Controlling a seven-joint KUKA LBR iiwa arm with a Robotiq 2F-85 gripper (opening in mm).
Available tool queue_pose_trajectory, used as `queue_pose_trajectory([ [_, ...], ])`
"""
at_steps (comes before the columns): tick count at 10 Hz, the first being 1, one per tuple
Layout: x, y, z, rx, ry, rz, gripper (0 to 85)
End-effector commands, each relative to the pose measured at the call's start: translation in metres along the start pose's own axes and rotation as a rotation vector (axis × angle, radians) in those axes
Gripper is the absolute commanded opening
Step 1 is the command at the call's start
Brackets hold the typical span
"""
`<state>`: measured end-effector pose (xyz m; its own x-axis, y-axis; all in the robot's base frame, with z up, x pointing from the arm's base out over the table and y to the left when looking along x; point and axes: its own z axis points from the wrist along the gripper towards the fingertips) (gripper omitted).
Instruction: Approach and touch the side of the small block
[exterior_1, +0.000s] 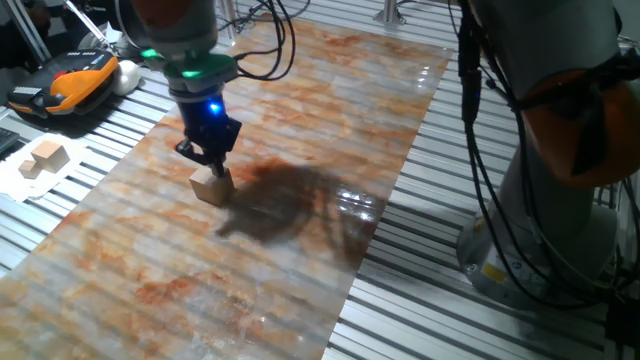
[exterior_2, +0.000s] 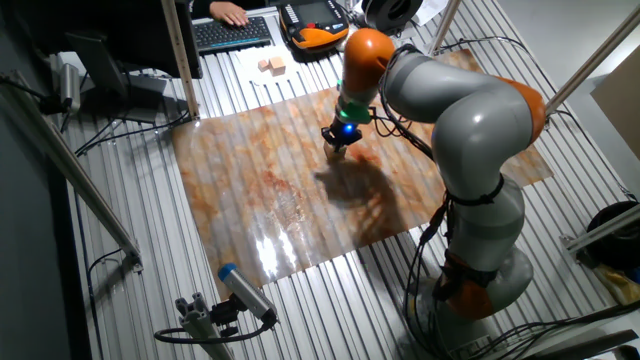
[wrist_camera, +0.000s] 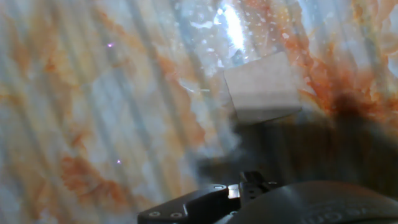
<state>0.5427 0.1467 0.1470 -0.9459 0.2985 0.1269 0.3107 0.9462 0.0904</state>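
On the desk (exterior_1: 420, 300), a shiny sheet (exterior_1: 300, 240) with orange and grey marble marks is laid flat over the metal slats. Near the middle of that sheet, toward its far left part in one fixed view, the small block (exterior_1: 211, 187) is seen sitting flat. It is a light wooden cube with plain, smooth faces.

Right above the small block, the gripper (exterior_1: 210, 160) is held pointing down. Its dark tips are seen just at the top edge of the cube, but they are some way above it and are not touching it. The gripper is shut, and the fingers are bunched together and dark in both fixed views. A blue light is lit on the gripper body, and a green ring is lit just above it.

From the hand view, the small block (wrist_camera: 261, 87) is seen a little to the right of the middle, with a bright shine on the sheet beside it. A dark shadow is cast across the sheet next to the cube.

Off the sheet, at the left edge, pale wooden blocks (exterior_1: 45, 157) are set on white paper (exterior_1: 30, 180). Behind them an orange and black device (exterior_1: 75, 80) is laid down
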Motion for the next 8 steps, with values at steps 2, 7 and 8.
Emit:
queue_pose_trajectory([
  [2,-0.0011,-0.0002,-0.0020,-0.006,0.010,0.003,0.0],
  [7,-0.0051,0.0003,-0.0013,-0.017,0.025,0.008,0.0],
  [8,-0.0056,0.0007,-0.0010,-0.012,0.024,0.004,0.0],
])
